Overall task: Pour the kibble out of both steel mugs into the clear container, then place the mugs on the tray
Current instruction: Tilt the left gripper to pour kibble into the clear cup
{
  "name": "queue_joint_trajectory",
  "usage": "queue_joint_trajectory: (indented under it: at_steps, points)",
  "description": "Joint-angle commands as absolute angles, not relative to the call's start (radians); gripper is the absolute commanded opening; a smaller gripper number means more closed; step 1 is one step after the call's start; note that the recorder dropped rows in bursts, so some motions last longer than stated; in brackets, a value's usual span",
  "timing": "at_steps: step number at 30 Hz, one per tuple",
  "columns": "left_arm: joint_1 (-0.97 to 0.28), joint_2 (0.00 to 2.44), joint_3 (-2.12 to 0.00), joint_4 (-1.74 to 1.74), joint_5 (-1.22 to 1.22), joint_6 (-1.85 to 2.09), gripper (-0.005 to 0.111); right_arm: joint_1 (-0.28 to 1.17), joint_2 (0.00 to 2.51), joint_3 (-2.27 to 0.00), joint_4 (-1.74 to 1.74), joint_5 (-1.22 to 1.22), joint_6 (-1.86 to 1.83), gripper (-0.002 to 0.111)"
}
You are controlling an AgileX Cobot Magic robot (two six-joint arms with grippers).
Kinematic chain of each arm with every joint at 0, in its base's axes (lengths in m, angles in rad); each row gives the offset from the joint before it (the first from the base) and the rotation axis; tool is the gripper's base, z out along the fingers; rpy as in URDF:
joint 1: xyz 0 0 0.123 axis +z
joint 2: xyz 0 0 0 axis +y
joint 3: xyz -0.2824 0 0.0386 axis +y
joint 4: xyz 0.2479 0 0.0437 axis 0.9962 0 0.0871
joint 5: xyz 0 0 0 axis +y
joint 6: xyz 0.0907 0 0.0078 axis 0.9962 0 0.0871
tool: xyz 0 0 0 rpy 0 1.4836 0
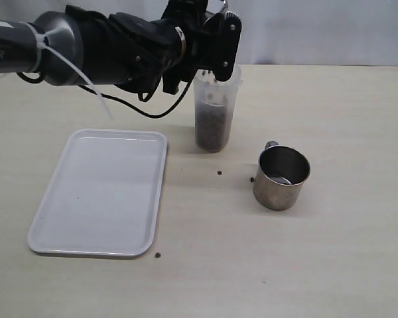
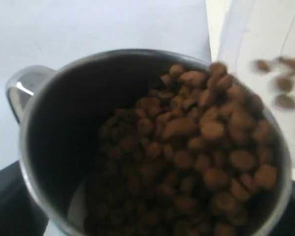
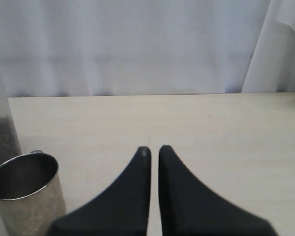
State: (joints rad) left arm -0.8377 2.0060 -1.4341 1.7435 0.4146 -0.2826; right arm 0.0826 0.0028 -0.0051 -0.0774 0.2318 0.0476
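Stainless-steel mug (image 2: 64,147) clamped in left gripper (image 1: 209,56), tipped above tall clear plastic container (image 1: 215,126).
Right gripper (image 3: 151,150) closed, empty; white plastic tray (image 1: 99,192) near container's left.

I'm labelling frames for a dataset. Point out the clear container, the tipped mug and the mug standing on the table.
clear container (image 1: 229,93): exterior view, upper side wall.
tipped mug (image 2: 59,140): left wrist view, dark inner wall.
standing mug (image 1: 278,192): exterior view, outer side wall.

Dark grey left arm (image 1: 86,46) reaches across, its black left gripper (image 1: 213,41) clasping a shiny steel mug (image 2: 54,147); black right gripper (image 3: 151,150) pinched closed.
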Motion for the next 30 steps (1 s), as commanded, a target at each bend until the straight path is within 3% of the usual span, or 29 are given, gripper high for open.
queue_joint_trajectory:
  at_steps: [1,30]
  points:
    - [-0.836,2.007,-1.450,1.744,0.460,-0.260,0.000,0.085,0.000,0.000,-0.090,0.237,0.046,0.004]
    - [-0.852,2.007,-1.468,1.744,0.437,-0.128,0.000,0.085,0.000,0.000,-0.090,0.237,0.046,0.004]
